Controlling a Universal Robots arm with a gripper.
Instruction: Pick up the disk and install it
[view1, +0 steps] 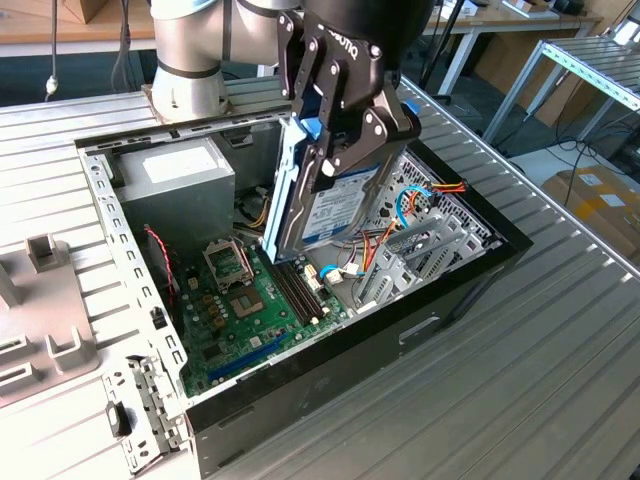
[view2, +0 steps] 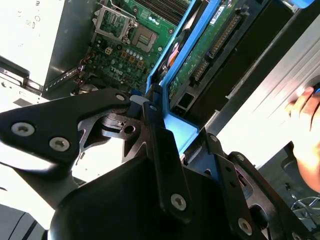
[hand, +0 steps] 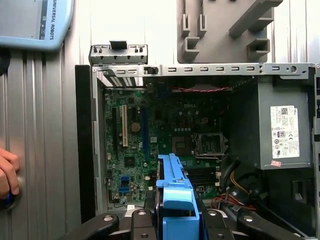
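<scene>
Here the gripper is pressed onto the disk and pinches it at its upper end, with one finger on each side of the blue side rails. The disk stands on its edge and is a little tilted, and its white-and-blue label faces the exterior view's right. Its lower end reaches down into the open computer case, which lies on its side on the ribbed metal bench. The disk is above the green motherboard, between the grey power supply and the metal drive cage. I cannot tell whether it touches anything below.

In the first wrist view the blue rail of the disk rises from the gripper over the motherboard, and the power supply with its white sticker is to one side. In the second wrist view the gripper closes on the blue frame, and the green circuit side of the disk shows.

Red, yellow and orange cables lie near the cage. A person's hand rests on the bench outside the case. A grey fixture lies on the bench at the exterior view's left, apart from the case.
</scene>
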